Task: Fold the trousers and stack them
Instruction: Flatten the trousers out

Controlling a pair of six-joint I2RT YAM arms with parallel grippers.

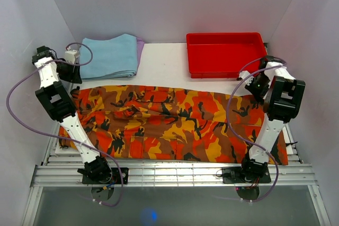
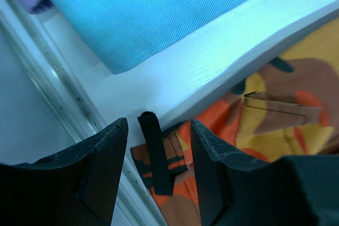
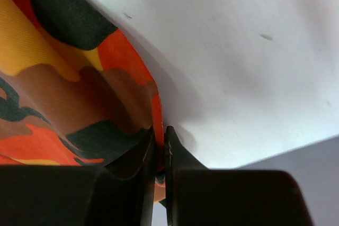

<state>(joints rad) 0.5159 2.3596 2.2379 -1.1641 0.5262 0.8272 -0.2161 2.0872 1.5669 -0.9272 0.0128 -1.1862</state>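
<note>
The camouflage trousers [image 1: 169,123] lie spread flat across the white table, folded lengthwise, running from the left edge to the right edge. My left gripper [image 1: 71,75] hovers open over their far left corner. In the left wrist view [image 2: 159,130] its jaws stand wide apart above that corner [image 2: 175,183], where a black strap [image 2: 156,152] lies between them. My right gripper [image 1: 254,86] is at the far right corner. In the right wrist view [image 3: 160,141] its jaws are pinched shut on the orange hem of the trousers [image 3: 69,93].
A folded light blue cloth [image 1: 110,55] lies at the back left, close behind the left gripper. A red plastic tray [image 1: 226,54] stands at the back right, just behind the right gripper. White walls close in the table on three sides.
</note>
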